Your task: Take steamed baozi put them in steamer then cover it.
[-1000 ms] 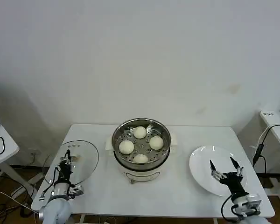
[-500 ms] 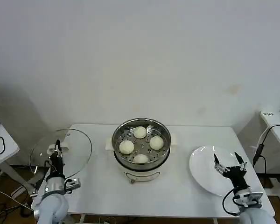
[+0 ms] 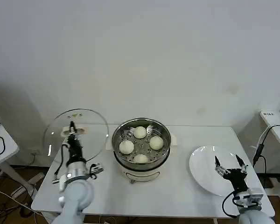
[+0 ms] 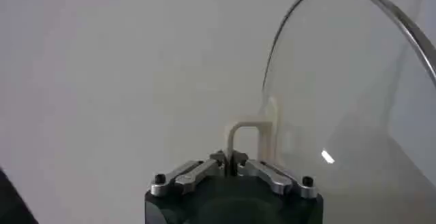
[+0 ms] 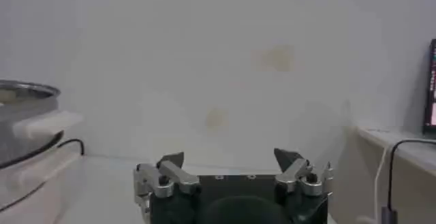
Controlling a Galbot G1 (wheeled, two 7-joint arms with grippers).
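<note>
The steamer stands at the table's middle with several cream-white steamed baozi on its perforated tray. My left gripper is shut on the whitish handle of the cover, a clear glass lid held roughly level in the air just left of the steamer. In the left wrist view the cover's metal rim arcs away from the jaws. My right gripper hovers open with nothing in it over the white plate at the right. The steamer's rim shows in the right wrist view.
A white wall rises right behind the table. A side table stands to the left and a shelf with a black cable to the right. Bare tabletop lies in front of the steamer.
My left gripper has lifted the cover off the table's left edge, raising it and carrying it right toward the steamer. The right gripper has drifted slightly back over the plate.
</note>
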